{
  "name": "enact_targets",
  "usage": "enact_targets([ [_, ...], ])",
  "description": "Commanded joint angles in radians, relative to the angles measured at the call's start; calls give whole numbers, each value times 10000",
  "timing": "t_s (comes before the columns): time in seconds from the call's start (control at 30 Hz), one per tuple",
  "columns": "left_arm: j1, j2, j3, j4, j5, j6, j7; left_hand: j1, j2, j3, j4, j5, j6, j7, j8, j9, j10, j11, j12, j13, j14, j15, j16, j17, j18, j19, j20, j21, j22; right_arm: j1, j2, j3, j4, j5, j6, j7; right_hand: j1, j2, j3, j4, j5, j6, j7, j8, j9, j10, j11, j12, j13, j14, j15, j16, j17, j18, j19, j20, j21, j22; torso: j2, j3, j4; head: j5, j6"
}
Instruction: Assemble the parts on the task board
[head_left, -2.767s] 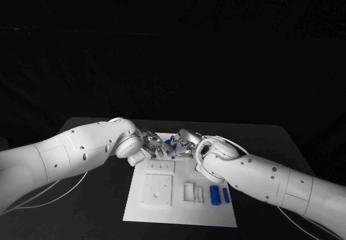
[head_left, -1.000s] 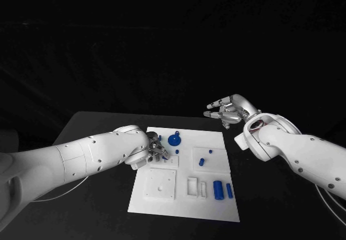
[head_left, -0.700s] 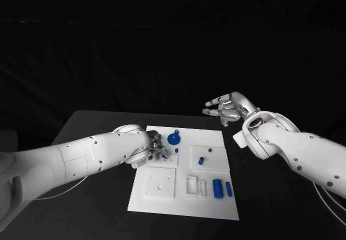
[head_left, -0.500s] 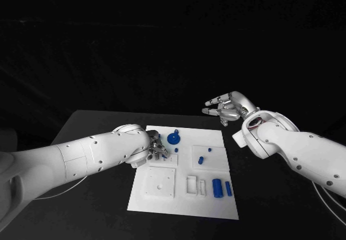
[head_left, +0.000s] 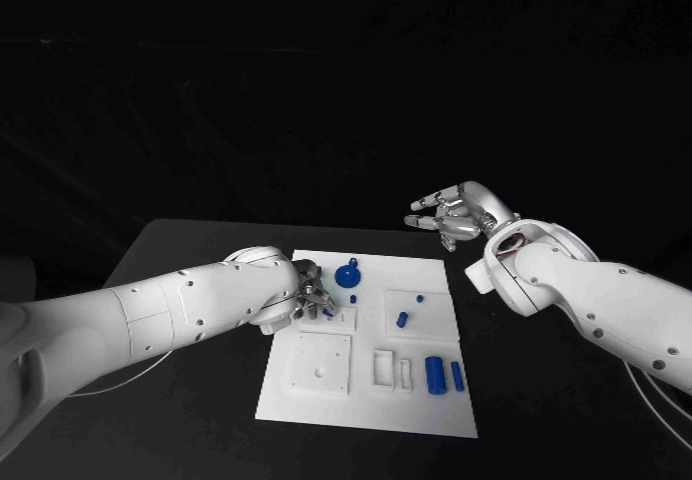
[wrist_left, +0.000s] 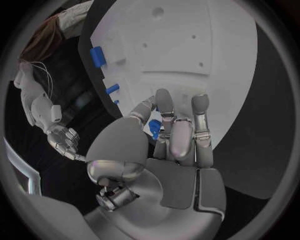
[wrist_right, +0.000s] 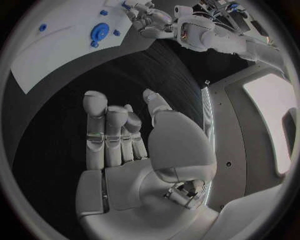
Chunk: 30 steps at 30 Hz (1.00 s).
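Head view first: the left hand (head_left: 307, 298) is down on the far left part of the flat white rectangular task board (head_left: 361, 420), fingers curled over something small. Just beyond its fingertips stands the round blue knob-like part (head_left: 348, 274), with a little blue peg (head_left: 353, 300) right beside the hand. The right hand (head_left: 451, 217) hangs high and well off the board's far right corner, fingers loosely spread, holding nothing. Near the robot, two blue cylinders (head_left: 444, 378) lie side by side, long axes running toward the robot, well clear of both hands.

Left wrist view now: the left hand (wrist_left: 169, 145) pinches a small blue part (wrist_left: 154, 126) between thumb and fingers, the board directly beneath the fingertips. That's the relation that matters: the piece sits right over the board, so I'd judge the seating belongs to the left hand, far the nearer one.

Right wrist view: the right hand (wrist_right: 125, 150) is wide and bare, palm open, with the board and blue knob-like part (wrist_right: 99, 33) well ahead of its fingertips.
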Motion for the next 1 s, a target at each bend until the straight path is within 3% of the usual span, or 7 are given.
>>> enact_targets([
  [0.03, -63, -11, -41, -7, 15, 373, -202, -86, 73, 105, 1, 237, 1821, -1056, 35, 3146, 478, -72, 38, 14, 61, -7, 59, 24, 172, 105, 15, -55, 56, 1, 3, 6, -7, 23, 81, 23, -82, 13, 26, -26, 48, 89, -10, -56, -14, -94, -6, -48, -16, 22, 14, -66, 6, 162, 486, 1, -6, -13, 0, -4, 0, -4, -7],
  [0.1, -63, -12, -41, -9, 23, 371, -210, -195, 66, 183, -65, 447, 1830, -1058, 31, 3215, 479, -74, 54, 14, 62, -6, 68, 30, 186, 123, 25, -82, 114, 1, -2, 6, -14, 23, 91, 15, -82, 13, 26, -26, 48, 89, -10, -56, -14, -94, -6, -48, -16, 22, 14, -66, 6, 162, 486, 1, -6, -13, 3, -5, -3, -3, -7],
  [0.37, -63, -23, -41, -12, 66, 526, -240, -393, 133, 278, -138, 473, 1857, -1067, 27, 3329, 478, -76, 80, 1, 67, 0, 100, 67, 214, 167, 56, -205, 277, 0, -1, 6, -46, 23, 138, -3, -82, 13, 26, -26, 48, 89, -10, -56, -14, -94, -6, -48, -16, 22, 14, -66, 6, 162, 486, 1, -6, -13, 2, 6, -8, -6, -31],
  [0.57, -64, -18, -41, -2, -2, 636, -253, -433, 161, 271, -138, 455, 1870, -1072, 21, 3365, 478, -76, 93, -3, 61, 5, 118, 87, 215, 185, 65, -275, 361, 0, 4, 6, -55, 23, 168, -10, -82, 13, 26, -26, 48, 89, -10, -56, -14, -94, -6, -48, -16, 22, 14, -66, 6, 162, 486, 1, -6, -13, 2, 5, 9, -66, -39],
  [1.0, -64, -33, -42, 28, -54, 862, -272, -417, 212, 153, -59, 240, 1895, -1080, 23, 3377, 479, -77, 112, -20, 67, 17, 127, 110, 247, 235, 115, -407, 479, -1, 13, 6, -78, 23, 260, -39, -103, 8, 12, -94, 61, 91, -9, -54, -12, -111, -4, -59, -35, 22, 15, -101, 12, 168, 481, 1, -38, -56, 3, 10, -4, -30, -57],
])
